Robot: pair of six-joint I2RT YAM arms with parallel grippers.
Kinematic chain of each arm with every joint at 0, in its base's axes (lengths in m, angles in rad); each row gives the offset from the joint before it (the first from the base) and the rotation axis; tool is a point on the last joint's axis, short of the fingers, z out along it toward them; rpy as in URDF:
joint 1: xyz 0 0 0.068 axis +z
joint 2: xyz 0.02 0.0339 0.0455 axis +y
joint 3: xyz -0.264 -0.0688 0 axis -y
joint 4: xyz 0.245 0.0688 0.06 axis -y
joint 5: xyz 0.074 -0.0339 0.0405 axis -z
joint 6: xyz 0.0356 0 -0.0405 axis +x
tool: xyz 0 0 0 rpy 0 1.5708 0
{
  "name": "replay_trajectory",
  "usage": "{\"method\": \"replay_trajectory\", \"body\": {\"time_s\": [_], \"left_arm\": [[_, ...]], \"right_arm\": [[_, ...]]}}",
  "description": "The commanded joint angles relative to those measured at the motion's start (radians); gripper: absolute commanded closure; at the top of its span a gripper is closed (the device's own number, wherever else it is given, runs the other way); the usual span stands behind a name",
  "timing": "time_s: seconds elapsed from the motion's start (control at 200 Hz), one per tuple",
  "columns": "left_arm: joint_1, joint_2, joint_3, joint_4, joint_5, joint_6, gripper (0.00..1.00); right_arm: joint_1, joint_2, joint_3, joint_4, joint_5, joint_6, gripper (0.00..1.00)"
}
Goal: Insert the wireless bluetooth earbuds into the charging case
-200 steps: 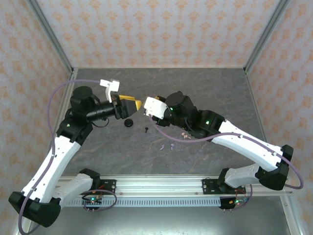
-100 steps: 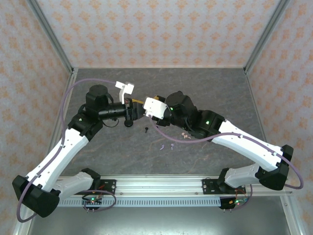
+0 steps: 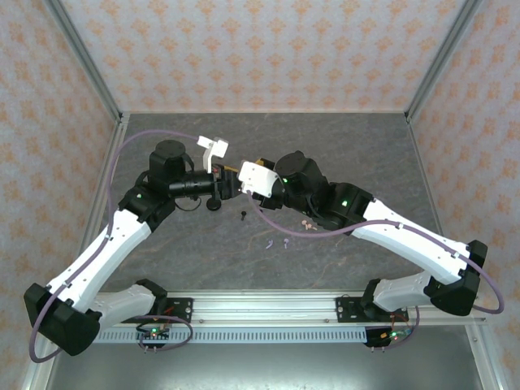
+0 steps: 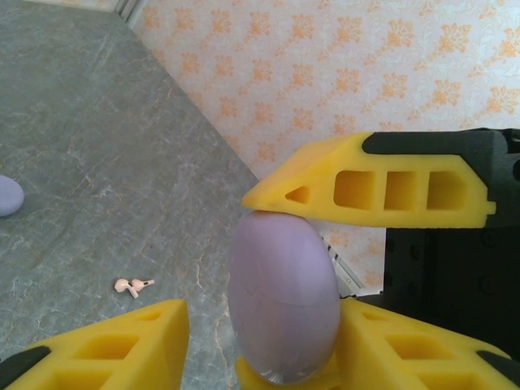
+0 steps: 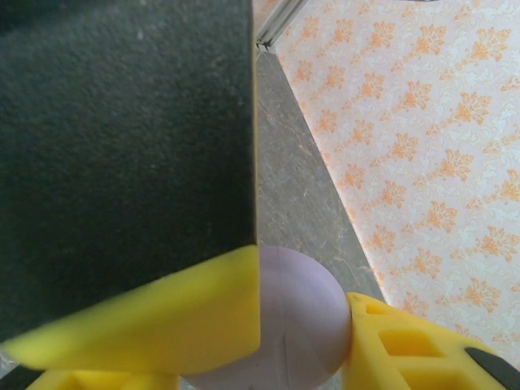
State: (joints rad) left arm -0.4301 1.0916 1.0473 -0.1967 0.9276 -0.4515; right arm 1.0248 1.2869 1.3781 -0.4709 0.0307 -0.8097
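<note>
The lilac charging case (image 4: 284, 301) hangs above the table with my right gripper (image 5: 276, 357) shut on it; its fingers (image 4: 366, 188) press the case top and bottom in the left wrist view. My left gripper (image 4: 260, 345) surrounds the same case. One of its fingers touches the case, and the other finger (image 4: 106, 345) stands a small gap away. Both grippers meet mid-table, left gripper (image 3: 223, 184) against right gripper (image 3: 238, 173). On the table lie a black earbud (image 3: 244, 215), pink earbuds (image 3: 307, 224) (image 4: 132, 285) and two lilac earbuds (image 3: 277, 242).
A black disc-shaped case (image 3: 214, 203) lies under the left wrist. A lilac rounded object (image 4: 6, 196) sits at the left edge of the left wrist view. Patterned walls close the table on three sides, and the arm bases line the near rail (image 3: 260, 307).
My left arm has swung right until its gripper meets the right one, and its jaws have narrowed around the lilac case. The right arm has stayed still.
</note>
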Motion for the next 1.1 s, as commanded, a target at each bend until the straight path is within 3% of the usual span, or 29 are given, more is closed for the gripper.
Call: {"method": "replay_trajectory", "body": {"time_s": [0.0, 0.27, 0.39, 0.636, 0.781, 0.916, 1.096], "left_arm": [[-0.016, 0.012, 0.004, -0.005, 0.007, 0.039, 0.53], [-0.024, 0.021, 0.023, -0.055, 0.007, 0.082, 0.7], [-0.023, 0.009, 0.023, -0.057, -0.01, 0.094, 0.75], [-0.024, -0.051, -0.015, 0.013, -0.099, 0.131, 0.84], [-0.024, -0.088, -0.065, 0.091, -0.145, 0.181, 0.88], [-0.026, -0.107, -0.112, 0.169, -0.149, 0.234, 0.89], [-0.053, -0.111, -0.113, 0.154, -0.139, 0.381, 0.95]], "right_arm": [[0.0, -0.021, 0.004, 0.032, -0.001, -0.002, 0.59], [-0.005, -0.006, 0.024, 0.001, 0.012, 0.021, 0.57], [-0.029, -0.009, 0.045, -0.048, -0.018, 0.075, 0.49], [-0.113, -0.075, 0.01, -0.16, -0.193, 0.221, 0.2], [-0.192, -0.153, -0.061, -0.169, -0.386, 0.329, 0.02], [-0.291, -0.224, -0.177, -0.038, -0.53, 0.505, 0.01], [-0.392, -0.299, -0.356, 0.34, -0.661, 0.804, 0.01]]}}
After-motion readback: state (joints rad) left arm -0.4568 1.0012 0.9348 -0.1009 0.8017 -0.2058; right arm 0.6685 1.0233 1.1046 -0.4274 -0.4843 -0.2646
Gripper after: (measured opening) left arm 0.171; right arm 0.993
